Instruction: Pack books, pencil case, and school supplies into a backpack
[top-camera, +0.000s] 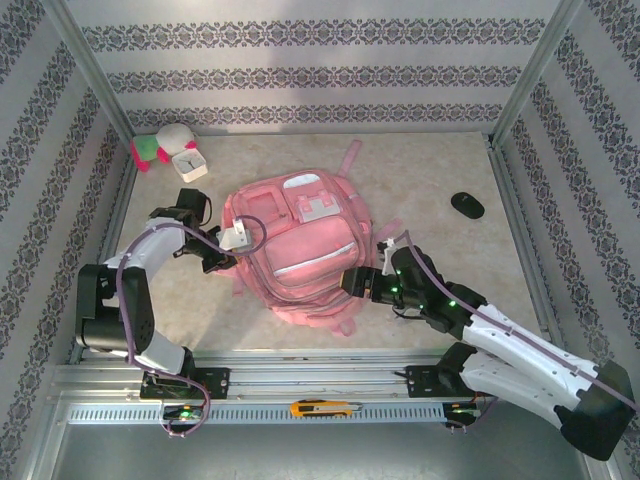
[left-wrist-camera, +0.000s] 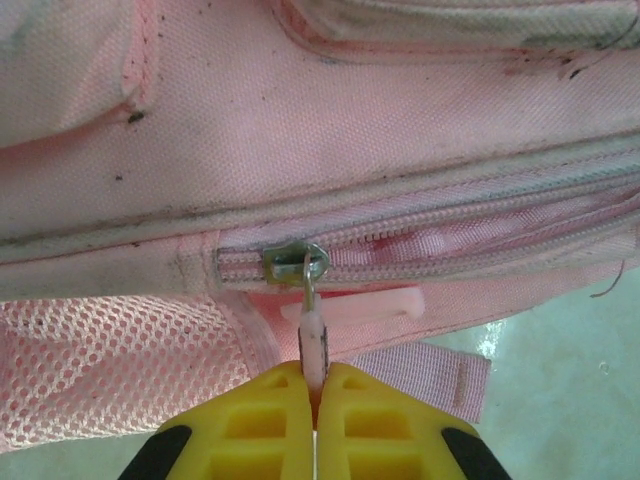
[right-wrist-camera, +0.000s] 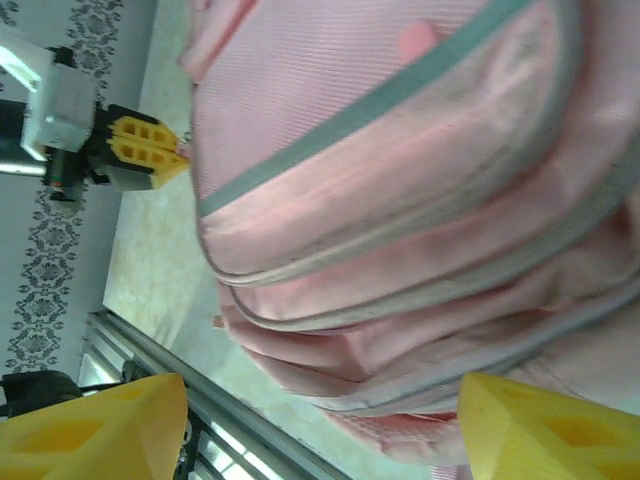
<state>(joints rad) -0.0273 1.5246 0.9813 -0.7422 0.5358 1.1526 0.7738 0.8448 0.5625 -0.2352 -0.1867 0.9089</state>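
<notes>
The pink backpack (top-camera: 300, 250) lies flat in the middle of the table with its pockets facing up. My left gripper (top-camera: 226, 260) is at its left side, shut on the pale pink zipper pull (left-wrist-camera: 313, 335). That pull hangs from a metal slider (left-wrist-camera: 295, 262) on an open zip, and the yellow fingers (left-wrist-camera: 260, 420) pinch it edge-on. My right gripper (top-camera: 350, 283) stands open at the backpack's lower right edge. Its yellow fingertips (right-wrist-camera: 120, 420) are spread wide, with the bag's seams (right-wrist-camera: 400, 150) just ahead. The books, pencil case and school supplies are out of view.
A black oval object (top-camera: 467, 205) lies at the right. A white square clock (top-camera: 188, 163) and a plush toy (top-camera: 160, 145) sit in the back left corner. An orange utility knife (top-camera: 322, 408) rests on the front rail. Metal frame posts and patterned walls close in the table.
</notes>
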